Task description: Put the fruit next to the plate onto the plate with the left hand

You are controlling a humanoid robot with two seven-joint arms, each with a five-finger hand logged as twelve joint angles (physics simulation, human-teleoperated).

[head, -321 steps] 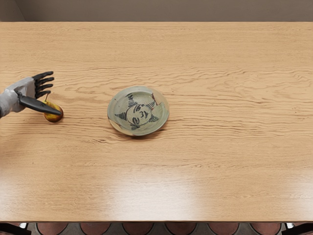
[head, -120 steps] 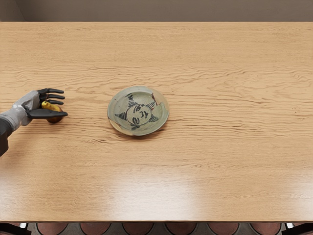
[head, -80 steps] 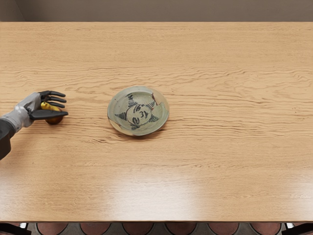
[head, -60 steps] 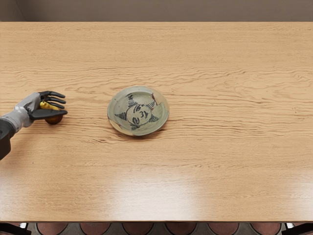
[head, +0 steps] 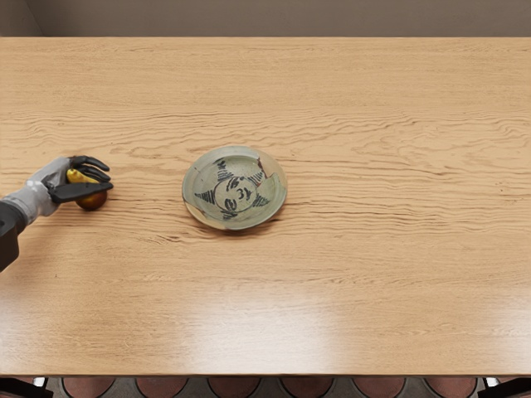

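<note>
- Table (head: 373,124) carries the plate (head: 190,192), set out to receive the fruit.
- Left hand (head: 66,181) lies well left of the plate, fingers (head: 93,165) curled around the fruit, likely for lifting.
- Fruit (head: 90,200) rests on the table, not yet raised.

Open counter (head: 145,189) runs from the left hand (head: 70,180), curled on the fruit (head: 91,201), across to the plate (head: 235,187). Plate's rim is probably the only bump, hard to tell its height. Right of it, all open.
</note>
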